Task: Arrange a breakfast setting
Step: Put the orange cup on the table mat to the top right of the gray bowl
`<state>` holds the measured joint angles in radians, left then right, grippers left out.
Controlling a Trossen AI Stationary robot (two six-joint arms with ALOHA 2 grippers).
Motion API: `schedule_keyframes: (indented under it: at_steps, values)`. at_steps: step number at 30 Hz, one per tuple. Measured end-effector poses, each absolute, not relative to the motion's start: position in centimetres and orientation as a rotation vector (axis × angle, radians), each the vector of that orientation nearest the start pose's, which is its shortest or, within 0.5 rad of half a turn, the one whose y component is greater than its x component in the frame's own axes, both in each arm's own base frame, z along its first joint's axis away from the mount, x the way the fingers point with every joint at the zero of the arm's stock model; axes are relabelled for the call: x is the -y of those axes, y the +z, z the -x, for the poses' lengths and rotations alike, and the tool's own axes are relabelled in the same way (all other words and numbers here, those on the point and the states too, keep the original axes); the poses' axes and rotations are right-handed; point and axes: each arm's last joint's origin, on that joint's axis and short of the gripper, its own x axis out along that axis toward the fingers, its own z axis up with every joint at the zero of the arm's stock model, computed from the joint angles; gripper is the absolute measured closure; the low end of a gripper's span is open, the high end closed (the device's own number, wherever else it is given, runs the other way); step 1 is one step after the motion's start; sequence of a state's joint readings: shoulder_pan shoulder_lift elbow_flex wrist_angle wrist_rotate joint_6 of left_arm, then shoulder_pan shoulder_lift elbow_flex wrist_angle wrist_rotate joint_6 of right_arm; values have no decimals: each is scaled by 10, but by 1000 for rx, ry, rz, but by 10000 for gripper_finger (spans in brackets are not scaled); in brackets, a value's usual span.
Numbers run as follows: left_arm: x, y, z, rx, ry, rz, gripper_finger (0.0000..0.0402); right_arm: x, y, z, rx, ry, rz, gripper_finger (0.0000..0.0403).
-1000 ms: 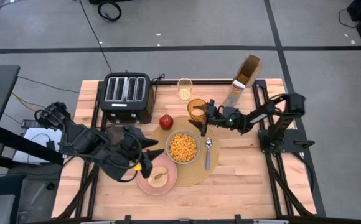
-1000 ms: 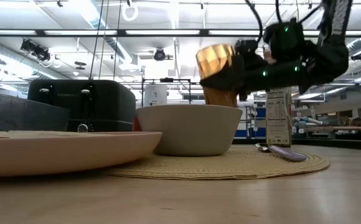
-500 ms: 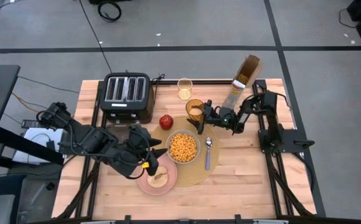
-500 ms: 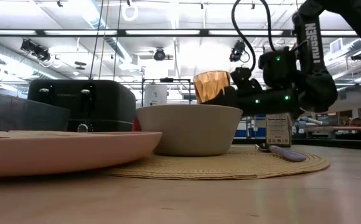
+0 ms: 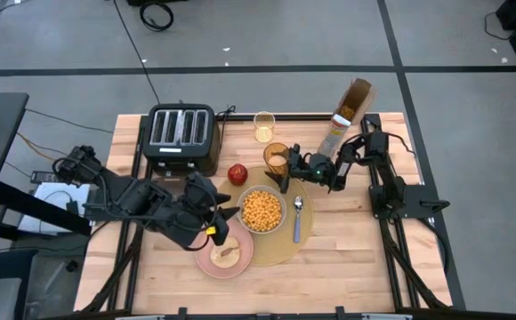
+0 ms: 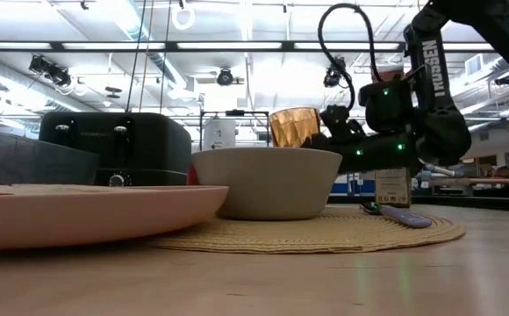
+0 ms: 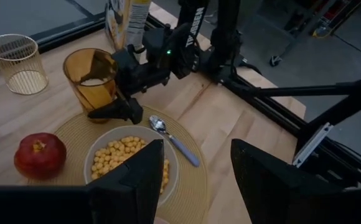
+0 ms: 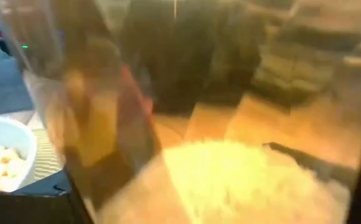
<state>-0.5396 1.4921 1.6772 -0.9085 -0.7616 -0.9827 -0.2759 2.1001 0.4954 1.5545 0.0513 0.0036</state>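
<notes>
Amber glass (image 5: 278,159) upright at placemat (image 5: 280,253) edge, between right gripper's (image 5: 282,169) spread jaws.

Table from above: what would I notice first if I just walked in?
Probably the white bowl of orange cereal, in the middle of the round tan placemat. Behind it the right gripper is at an amber glass standing at the mat's edge, near a red apple.

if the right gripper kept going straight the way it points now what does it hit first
Most likely the amber glass. The right gripper points across the table toward the toaster side, and the glass sits between its fingers at the edge of the placemat, so it is already in the way. Beyond it lies the apple.
</notes>
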Motion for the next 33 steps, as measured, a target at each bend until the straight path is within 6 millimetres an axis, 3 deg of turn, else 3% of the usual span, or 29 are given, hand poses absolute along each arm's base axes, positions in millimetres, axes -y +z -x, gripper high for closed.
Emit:
schedule_keyframes:
  at_steps: [5, 14, 24, 33]
  values:
    - [134, 411, -263, -415, 465, 513, 209, 82, 86, -283, -44, -329, -3, 31]
    - [137, 411, -262, -409, 466, 549, 209, 75, 89, -263, -61, -325, -65, 13]
    - [142, 411, -259, -400, 461, 608, 209, 57, 94, -277, -30, -254, -45, 12]
    - [158, 412, -249, -389, 429, 661, 209, 65, 94, -275, -33, -316, -29, 11]
